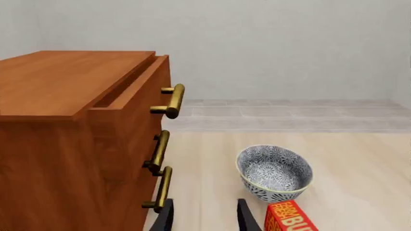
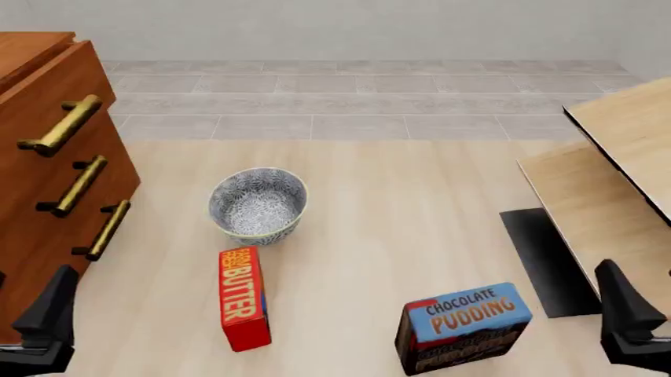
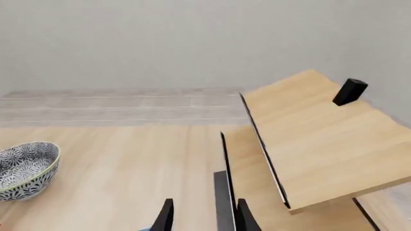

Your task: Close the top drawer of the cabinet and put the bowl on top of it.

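The reddish-brown cabinet stands at the left. Its top drawer is pulled out a little, leaving a gap behind the front with the brass handle. On the floor to the right of the cabinet sits the blue-patterned bowl, upright and empty. My left gripper is open, low beside the cabinet and short of the bowl. My right gripper is open at the far right, holding nothing.
A red butter box lies just in front of the bowl. A blue chocolate pudding box stands at the front, right of centre. A pale wooden rack with a small black object fills the right side.
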Controlling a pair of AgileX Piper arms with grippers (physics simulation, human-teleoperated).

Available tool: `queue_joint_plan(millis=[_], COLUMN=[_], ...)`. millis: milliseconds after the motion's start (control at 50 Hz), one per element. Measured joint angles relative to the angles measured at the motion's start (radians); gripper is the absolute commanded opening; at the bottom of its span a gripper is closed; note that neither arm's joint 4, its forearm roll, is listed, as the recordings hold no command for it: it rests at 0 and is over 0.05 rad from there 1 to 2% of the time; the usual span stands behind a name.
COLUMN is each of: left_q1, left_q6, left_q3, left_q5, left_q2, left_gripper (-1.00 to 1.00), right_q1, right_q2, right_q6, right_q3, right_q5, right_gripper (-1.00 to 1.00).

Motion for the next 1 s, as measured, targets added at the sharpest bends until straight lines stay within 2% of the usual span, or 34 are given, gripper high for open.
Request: queue_joint_plan(millis=[580,740,1000], left_q1=[-0.027,-0.067,-0.123], left_q6=[-0.023,-0.027,-0.037], left_q3=[-0.025,-0.052,-0.115], left_q5=[-0.011,-0.059,-0.194], left_q2=[0.026,0.095,0.293], left_gripper=[1.0,1.0,1.0], right_q1=[0.018,0.022,0.027], right_q2=[-0.047,-0.047,-0.041], right_q6=[-0.002,-0.004,-0.011], right_q3=[0.049,0.051,0.053], right_q5=[-0.051,-0.054,-0.059], right_gripper=[1.0,1.0,1.0])
